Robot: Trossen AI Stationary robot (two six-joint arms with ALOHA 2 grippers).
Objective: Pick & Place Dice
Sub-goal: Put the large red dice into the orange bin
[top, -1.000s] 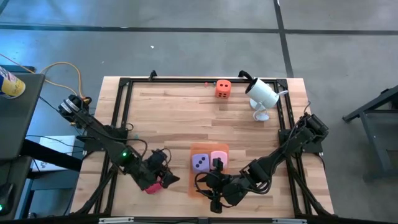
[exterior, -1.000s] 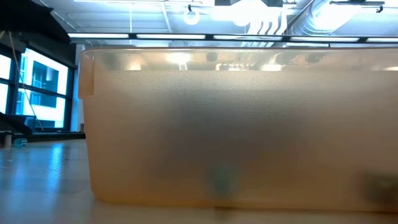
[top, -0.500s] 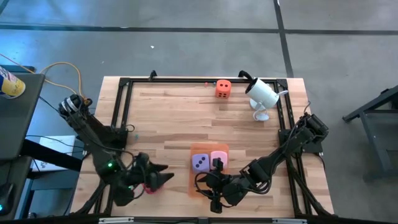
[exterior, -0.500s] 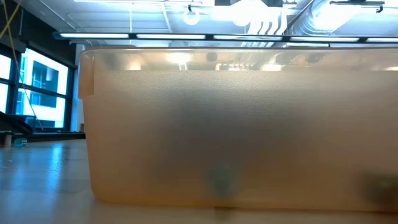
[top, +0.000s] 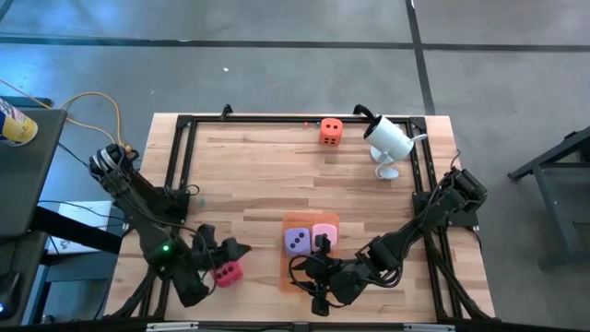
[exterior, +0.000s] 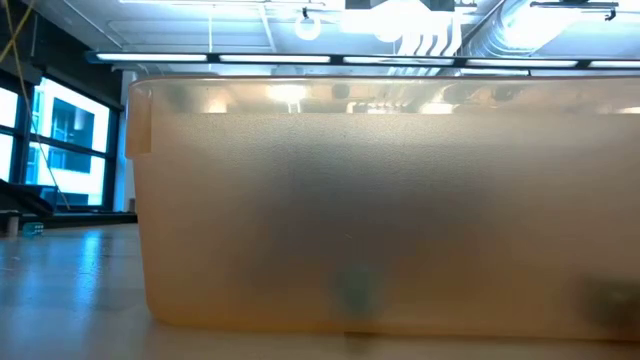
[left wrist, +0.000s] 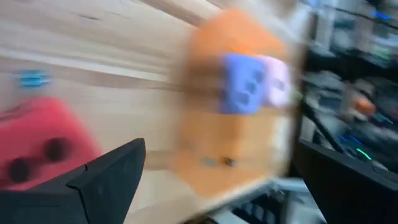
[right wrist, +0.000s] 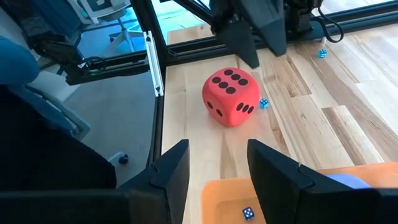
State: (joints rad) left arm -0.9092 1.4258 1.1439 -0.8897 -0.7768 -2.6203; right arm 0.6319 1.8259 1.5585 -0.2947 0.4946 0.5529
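Note:
The red die (top: 228,272) rests on a flat face on the wood near the table's near left; it also shows in the right wrist view (right wrist: 231,96) and the left wrist view (left wrist: 37,152). My left gripper (top: 232,253) (left wrist: 217,180) is open just beyond the die, toward the far side, and its fingers (right wrist: 245,37) are apart from it. The purple die (top: 297,242) and the pink die (top: 325,232) sit in the translucent orange tray (top: 288,277). The orange die (top: 332,131) sits by the far edge. My right gripper (right wrist: 214,168) (top: 312,273) is open over the tray's near end and points left.
A white camera (top: 387,140) stands at the far right corner. A black frame (top: 184,166) runs around the table top. The tray's wall (exterior: 380,210) fills the low view. A tiny blue die (right wrist: 263,103) lies on the wood near the red die. Bare wood lies mid-table.
My left arm has swung toward the table's left and near edge, and its gripper has come off the red die. The die was half covered by the gripper and now lies in full view on the wood. My right arm has kept still.

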